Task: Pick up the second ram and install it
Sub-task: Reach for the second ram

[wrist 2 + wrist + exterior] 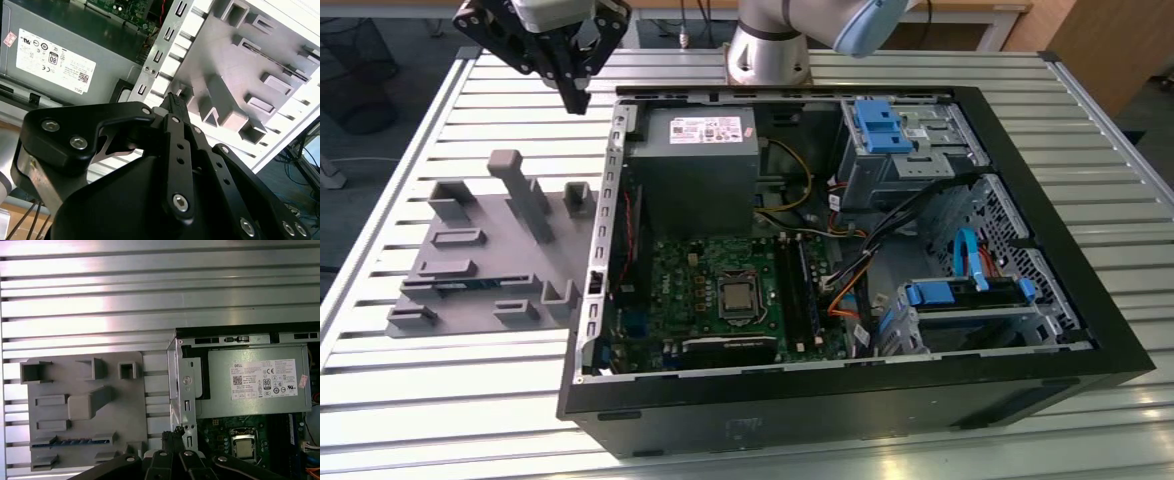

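Over the table (454, 400), exterior view's far left of the case (854, 400): tool (574, 100) pinched closed, empty. Second ram (70, 442) sits unpicked in the tray (65, 385). Pick probably needs the tool opened and aligned along the stick.

Exterior view: high, off the arm, tilted down over the whole slatted table (427, 400). The open computer case (854, 300) is central, the grey holder tray (480, 260) on the exterior view's left, the arm base (767, 50) at the far side. First wrist view: straight down from well above, gripper (175, 434) tips just in frame. Second wrist view: very close behind the gripper links, looking obliquely past them. All three views share the tray, the power supply (255, 385) and the case wall (185, 390) between them.
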Available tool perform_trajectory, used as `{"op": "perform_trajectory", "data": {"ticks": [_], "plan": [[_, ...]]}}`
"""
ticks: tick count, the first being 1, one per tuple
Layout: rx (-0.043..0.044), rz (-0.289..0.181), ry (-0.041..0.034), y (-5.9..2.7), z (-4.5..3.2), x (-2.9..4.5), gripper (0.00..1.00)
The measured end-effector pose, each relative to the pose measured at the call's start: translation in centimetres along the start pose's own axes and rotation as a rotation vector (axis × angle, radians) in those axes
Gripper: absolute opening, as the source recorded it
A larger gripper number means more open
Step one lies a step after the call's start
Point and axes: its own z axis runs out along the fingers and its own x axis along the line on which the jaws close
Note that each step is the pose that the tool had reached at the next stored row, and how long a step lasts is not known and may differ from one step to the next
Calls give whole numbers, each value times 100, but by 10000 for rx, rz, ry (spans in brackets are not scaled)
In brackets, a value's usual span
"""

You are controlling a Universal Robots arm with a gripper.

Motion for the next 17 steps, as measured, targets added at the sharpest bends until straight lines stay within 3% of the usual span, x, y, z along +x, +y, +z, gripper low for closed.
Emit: {"op": "perform_trajectory", "data": {"ticks": [10,11,17], "plan": [[1,0,1,-4,-1,55,11],[1,0,1,-11,-3,146,11],[0,0,1,-14,-3,188,11]]}}
